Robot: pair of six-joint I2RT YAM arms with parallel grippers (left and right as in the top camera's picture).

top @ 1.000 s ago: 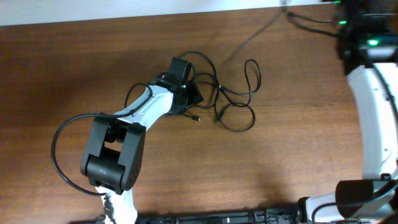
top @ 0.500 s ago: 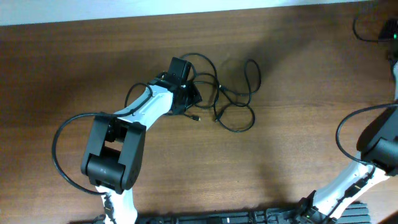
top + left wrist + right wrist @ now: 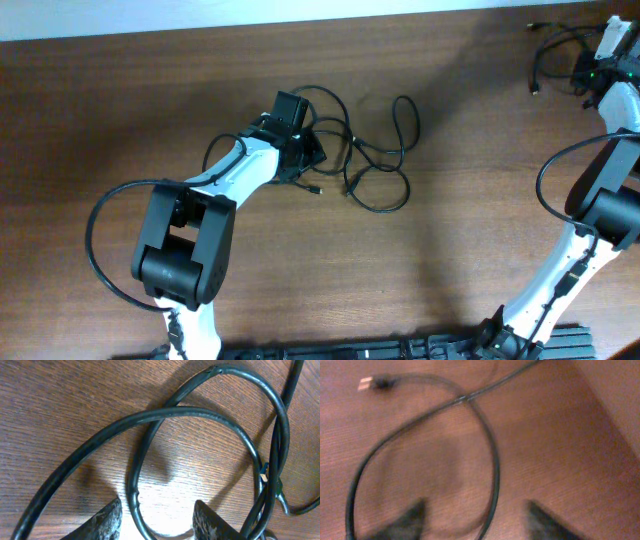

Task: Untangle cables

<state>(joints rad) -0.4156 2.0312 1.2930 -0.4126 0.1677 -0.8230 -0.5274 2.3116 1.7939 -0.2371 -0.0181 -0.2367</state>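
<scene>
The tangled thin black metal-tipped cables (image 3: pixel 165 409) are found directly beneath the partly spread left gripper (image 3: pixel 157 521); the right gripper (image 3: pixel 475 520), also spread, is placed well apart.

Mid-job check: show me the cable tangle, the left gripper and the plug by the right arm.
cable tangle (image 3: pixel 375 168), overhead view, middle strand of the pile.
left gripper (image 3: pixel 159 522), left wrist view, midway between fingertips.
plug (image 3: pixel 366 381), right wrist view, metal tip.
</scene>
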